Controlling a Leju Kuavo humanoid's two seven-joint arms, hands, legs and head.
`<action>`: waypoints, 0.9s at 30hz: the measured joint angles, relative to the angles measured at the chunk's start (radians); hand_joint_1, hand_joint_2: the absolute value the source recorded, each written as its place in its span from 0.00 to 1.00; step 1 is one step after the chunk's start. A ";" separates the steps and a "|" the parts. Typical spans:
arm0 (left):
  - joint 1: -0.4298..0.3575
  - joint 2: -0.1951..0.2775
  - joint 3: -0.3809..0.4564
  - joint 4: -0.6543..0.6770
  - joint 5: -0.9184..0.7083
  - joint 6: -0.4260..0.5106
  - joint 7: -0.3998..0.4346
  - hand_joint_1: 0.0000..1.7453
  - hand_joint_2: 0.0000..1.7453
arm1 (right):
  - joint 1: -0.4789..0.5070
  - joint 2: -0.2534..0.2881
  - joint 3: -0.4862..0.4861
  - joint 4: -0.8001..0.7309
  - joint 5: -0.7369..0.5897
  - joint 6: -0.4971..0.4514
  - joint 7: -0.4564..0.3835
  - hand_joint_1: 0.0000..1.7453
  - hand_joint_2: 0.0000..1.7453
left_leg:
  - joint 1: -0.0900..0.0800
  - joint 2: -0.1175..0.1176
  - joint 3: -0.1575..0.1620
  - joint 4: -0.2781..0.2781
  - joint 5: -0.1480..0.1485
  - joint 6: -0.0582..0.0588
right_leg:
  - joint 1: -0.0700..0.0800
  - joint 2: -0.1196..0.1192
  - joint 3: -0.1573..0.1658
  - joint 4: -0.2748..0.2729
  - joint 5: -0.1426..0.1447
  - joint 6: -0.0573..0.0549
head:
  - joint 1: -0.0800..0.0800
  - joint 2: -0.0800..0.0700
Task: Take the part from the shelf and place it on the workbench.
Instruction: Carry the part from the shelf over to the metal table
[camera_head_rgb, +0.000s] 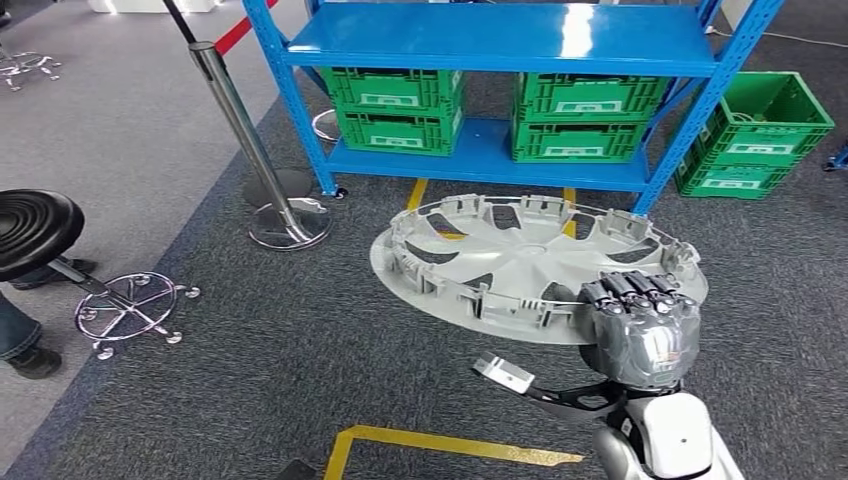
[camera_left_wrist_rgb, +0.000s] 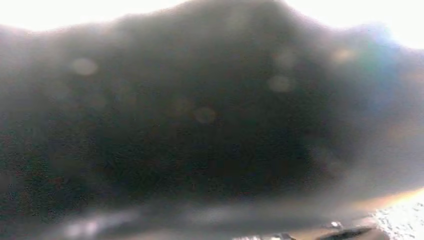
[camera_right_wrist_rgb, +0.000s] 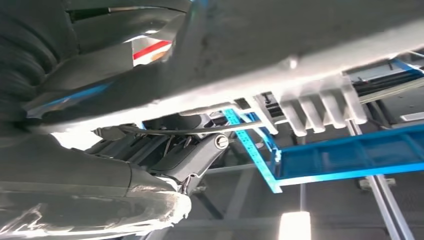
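The grey wheel cover (camera_head_rgb: 520, 265) hung flat above the carpet (camera_head_rgb: 300, 350), in front of the blue shelf (camera_head_rgb: 500, 40), held at its near right rim by the right hand (camera_head_rgb: 640, 325), dark fingers (camera_head_rgb: 630, 288) curled over the edge. From the right wrist, the cover's underside (camera_right_wrist_rgb: 300, 45) ran close overhead, its ribbed clips and the shelf frame (camera_right_wrist_rgb: 345, 155) beyond. The left wrist view was a dark blur; whether the left hand's fingers were apart or together could not be told. Green crates (camera_head_rgb: 400, 105) sat on the shelf; a black stool (camera_head_rgb: 35, 230) stood left.

Matt grey plastic wheel cover (camera_head_rgb: 520, 262), glossy blue-painted metal shelf (camera_head_rgb: 480, 40), rough dark carpet (camera_head_rgb: 300, 370).
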 joint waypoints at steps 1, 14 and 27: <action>-0.001 0.000 0.000 0.000 0.000 0.000 0.000 0.00 0.00 | 0.000 0.000 -0.002 0.000 0.000 0.000 0.000 1.00 1.00 | -0.001 0.020 -0.030 0.067 -0.034 -0.001 | 0.003 -0.011 -0.001 0.000 -0.001 -0.003 | -0.003 0.000; -0.003 0.006 -0.001 0.000 -0.019 -0.020 0.008 0.00 0.00 | 0.004 0.004 -0.022 -0.012 0.000 0.000 -0.060 1.00 1.00 | -0.038 0.076 0.057 -0.092 0.033 0.079 | 0.038 -0.101 0.001 0.021 -0.047 0.000 | 0.000 0.000; -0.008 0.012 -0.005 0.000 -0.027 -0.027 0.013 0.00 0.00 | 0.015 0.016 -0.054 -0.020 0.000 0.000 -0.120 1.00 1.00 | -0.020 -0.088 0.037 -0.060 0.029 0.036 | 0.004 0.061 -0.037 0.027 0.004 0.017 | 0.009 0.000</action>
